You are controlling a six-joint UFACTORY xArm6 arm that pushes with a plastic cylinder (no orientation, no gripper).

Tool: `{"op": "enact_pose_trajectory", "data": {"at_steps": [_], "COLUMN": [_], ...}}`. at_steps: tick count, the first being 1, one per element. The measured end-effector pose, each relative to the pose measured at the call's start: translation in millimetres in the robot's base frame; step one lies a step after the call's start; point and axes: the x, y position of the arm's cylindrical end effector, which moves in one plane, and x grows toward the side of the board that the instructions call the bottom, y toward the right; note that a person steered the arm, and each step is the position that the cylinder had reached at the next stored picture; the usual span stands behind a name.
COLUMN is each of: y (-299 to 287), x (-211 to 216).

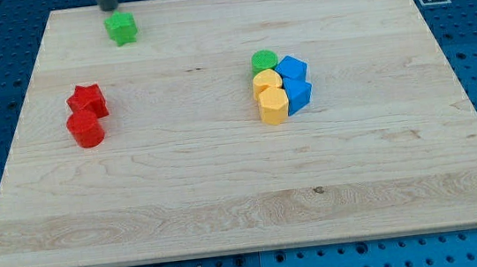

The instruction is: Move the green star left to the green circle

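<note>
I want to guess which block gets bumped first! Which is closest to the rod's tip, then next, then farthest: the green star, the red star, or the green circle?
From my tip, at the view's top left:
1. Green star, just below the tip.
2. Red star, left side.
3. Green circle, centre right, atop the yellow and blue cluster.

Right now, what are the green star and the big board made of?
The green star looks like plastic: solid bright colour, smooth matte faces, maybe printed. The board looks like pale wood, showing long grain lines and small dark knots, with a smooth finish.
</note>
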Motion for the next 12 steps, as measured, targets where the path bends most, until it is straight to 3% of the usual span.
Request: {"op": "enact_pose_trajectory", "data": {"at_steps": [2, 6, 12], "y": [-11, 104, 125], "x": [49, 70, 115]}}
